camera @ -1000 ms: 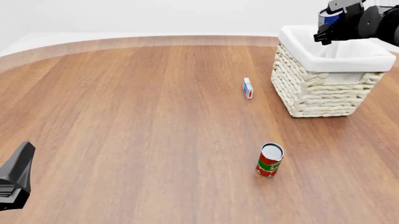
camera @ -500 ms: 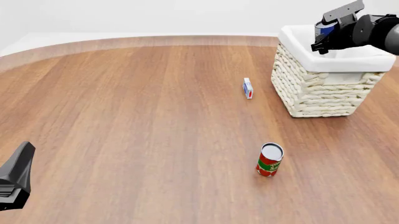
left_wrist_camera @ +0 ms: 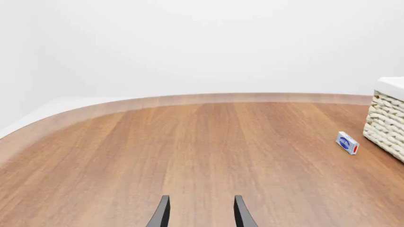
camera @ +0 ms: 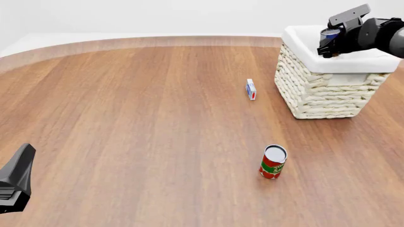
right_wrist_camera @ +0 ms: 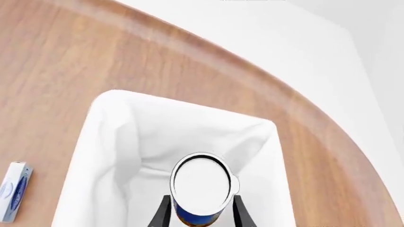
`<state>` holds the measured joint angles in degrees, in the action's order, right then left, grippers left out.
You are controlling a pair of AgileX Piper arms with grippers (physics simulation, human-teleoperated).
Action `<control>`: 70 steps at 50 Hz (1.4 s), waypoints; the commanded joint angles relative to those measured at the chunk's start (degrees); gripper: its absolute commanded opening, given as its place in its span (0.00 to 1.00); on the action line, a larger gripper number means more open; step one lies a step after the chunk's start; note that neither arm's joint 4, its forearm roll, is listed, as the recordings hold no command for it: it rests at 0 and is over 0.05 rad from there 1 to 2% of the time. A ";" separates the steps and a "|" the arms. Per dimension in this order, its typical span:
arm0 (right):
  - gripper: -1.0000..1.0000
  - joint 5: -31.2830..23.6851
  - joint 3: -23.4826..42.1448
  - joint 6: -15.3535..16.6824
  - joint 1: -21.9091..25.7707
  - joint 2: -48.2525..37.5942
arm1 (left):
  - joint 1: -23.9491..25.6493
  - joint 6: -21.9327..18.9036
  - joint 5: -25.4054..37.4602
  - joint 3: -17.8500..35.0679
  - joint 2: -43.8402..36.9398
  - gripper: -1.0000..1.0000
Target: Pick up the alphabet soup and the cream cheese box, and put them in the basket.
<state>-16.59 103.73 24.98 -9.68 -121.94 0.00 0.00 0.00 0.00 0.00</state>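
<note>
right gripper (right_wrist_camera: 200, 215) jaws pinching alphabet soup (right_wrist_camera: 202, 185) over basket (camera: 328, 92) opening | left gripper (left_wrist_camera: 200, 213) jaws spread, idling | cream cheese box (camera: 251, 89) lying beside basket | risk: can tipping on release, landing askew

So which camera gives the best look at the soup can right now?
The right wrist view: the alphabet soup sits between the right gripper's fingers, above the basket. The front view shows only a sliver; the left wrist view shows none.
</note>
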 commanded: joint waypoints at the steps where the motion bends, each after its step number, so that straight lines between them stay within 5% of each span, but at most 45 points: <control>1: 1.00 0.50 0.13 -1.75 -0.92 1.25 | 0.00 0.00 0.00 0.00 0.00 1.00; 32: 1.00 1.00 -2.35 -2.48 1.69 5.26 | 0.00 0.00 0.00 0.00 0.00 1.00; 70: 1.00 9.93 -23.99 -4.05 5.11 25.77 | 0.00 0.00 0.00 0.00 0.00 1.00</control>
<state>-9.09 86.05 21.68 -5.21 -102.16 0.00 0.00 0.00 0.00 0.00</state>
